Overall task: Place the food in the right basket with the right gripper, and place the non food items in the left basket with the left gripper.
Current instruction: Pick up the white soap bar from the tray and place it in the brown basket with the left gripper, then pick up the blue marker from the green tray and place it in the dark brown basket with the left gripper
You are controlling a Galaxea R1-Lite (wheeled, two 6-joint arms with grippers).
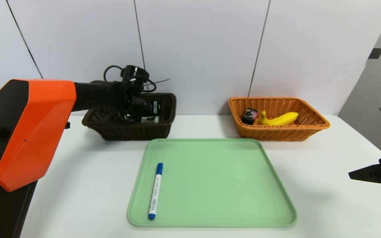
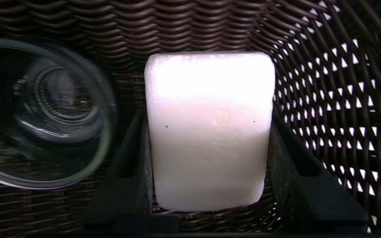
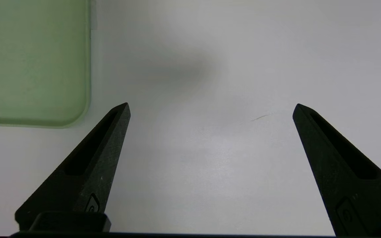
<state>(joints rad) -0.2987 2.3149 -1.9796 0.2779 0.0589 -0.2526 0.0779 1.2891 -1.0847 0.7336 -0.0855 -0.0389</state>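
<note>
My left gripper [image 1: 148, 116] reaches down inside the dark brown left basket [image 1: 134, 131]. It is shut on a white rectangular block [image 2: 209, 132], with one finger [image 2: 134, 155] pressed against each side. The block's lower end is close to the wicker floor. A clear glass [image 2: 41, 112] lies in the same basket beside the block. A blue-capped white marker [image 1: 155, 191] lies on the green tray [image 1: 217, 185], near its left edge. The orange right basket [image 1: 309, 129] holds a banana [image 1: 281, 119] and a dark snack packet [image 1: 250, 115]. My right gripper [image 3: 212, 105] hangs open and empty over the bare table, right of the tray.
Both baskets stand at the back of the white table [image 1: 88, 178], against the wall panels. The tray's corner [image 3: 31, 59] shows in the right wrist view. My orange left arm [image 1: 31, 129] stretches over the table's left side.
</note>
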